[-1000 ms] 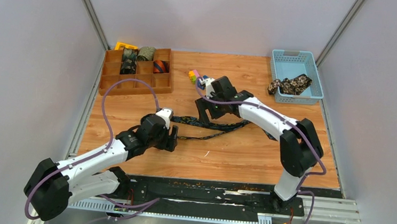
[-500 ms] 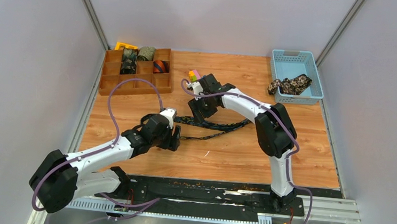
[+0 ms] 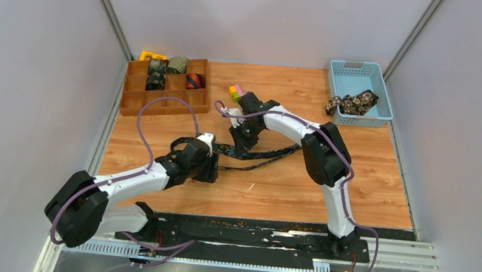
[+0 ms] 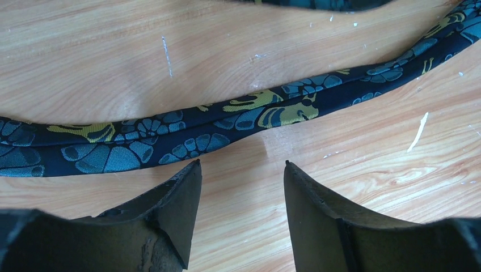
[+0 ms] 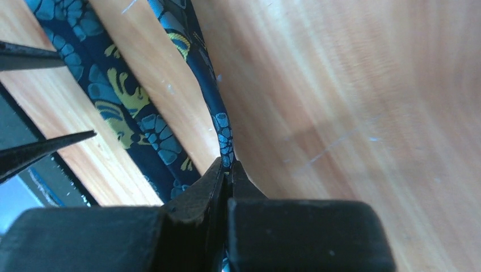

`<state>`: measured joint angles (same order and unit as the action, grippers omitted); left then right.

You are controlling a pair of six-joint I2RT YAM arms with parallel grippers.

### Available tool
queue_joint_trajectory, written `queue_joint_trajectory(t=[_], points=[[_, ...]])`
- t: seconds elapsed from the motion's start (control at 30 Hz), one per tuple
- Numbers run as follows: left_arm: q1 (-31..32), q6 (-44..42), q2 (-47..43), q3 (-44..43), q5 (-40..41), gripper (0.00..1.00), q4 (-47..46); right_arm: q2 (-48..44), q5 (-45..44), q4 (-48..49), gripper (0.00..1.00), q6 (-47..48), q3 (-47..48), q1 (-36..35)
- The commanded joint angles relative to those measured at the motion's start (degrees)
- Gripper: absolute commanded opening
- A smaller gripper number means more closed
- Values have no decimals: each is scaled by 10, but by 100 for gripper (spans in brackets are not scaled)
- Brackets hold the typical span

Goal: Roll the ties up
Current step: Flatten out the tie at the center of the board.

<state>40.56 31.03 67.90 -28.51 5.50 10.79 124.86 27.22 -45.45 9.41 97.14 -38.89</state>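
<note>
At the right pincer (image 5: 227,173): closed on the navy paisley tie (image 5: 122,96), nipping only a thin folded edge of the narrow strand at the very tips. The left pincer (image 4: 241,170): open, nothing between the jaws, low over the tabletop (image 4: 340,187), just beside the same tie's strand and not touching it.

Risks, as judged:
- The bite is shallow and the cloth looks slick, so any tug may pull the edge out of the tips.
- The left pincer pins nothing, so a pull from the right would likely drag the whole length rather than start a coil.
- Two strands lie close under the right pincer. The second could get caught up and twist the roll.
- The coloured blocks (image 3: 235,91) sit near the right wrist, and a swing could knock them.

The tie lies mid-tabletop between the two pincers, well apart from the compartment tray (image 3: 162,107) at far left and the blue basket (image 3: 356,80) at far right. Its long axis runs left-right in the top view, doubled: two strands appear to meet in a bend toward the left pincer, free ends toward the right. Which end is the broad tip, cannot tell.
</note>
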Motion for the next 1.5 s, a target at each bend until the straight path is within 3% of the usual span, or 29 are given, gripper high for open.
queue_joint_trajectory(t=[0.0, 0.27, 0.6, 0.7, 0.8, 0.9, 1.03, 1.27, 1.47], points=[[4, 14, -11, -3, 13, 62, -24, 8, 70, -46, 0, 30, 12, -10], [4, 23, 1, -10, 7, 55, -29, 21, 164, -60, 0, 42, -26, -25], [4, 13, 61, -80, 51, 52, -17, 110, 109, -153, 0, 65, 93, -13], [2, 4, 94, -110, 63, 52, -9, 114, 108, -160, 10, 73, 111, -1], [-6, -2, 128, -133, 68, 52, -6, 117, 109, -172, 36, 79, 132, 16], [-23, -6, 165, -155, 54, 51, -7, 115, 107, -182, 52, 81, 148, 35], [-44, -11, 210, -184, 31, 51, -4, 99, 102, -196, 64, 79, 179, 56], [-68, -16, 279, -245, -11, 50, 26, 37, 66, -181, 73, 34, 181, 90], [-81, -11, 282, -268, -15, 49, 47, -117, -37, -31, 73, -116, 6, 119]])
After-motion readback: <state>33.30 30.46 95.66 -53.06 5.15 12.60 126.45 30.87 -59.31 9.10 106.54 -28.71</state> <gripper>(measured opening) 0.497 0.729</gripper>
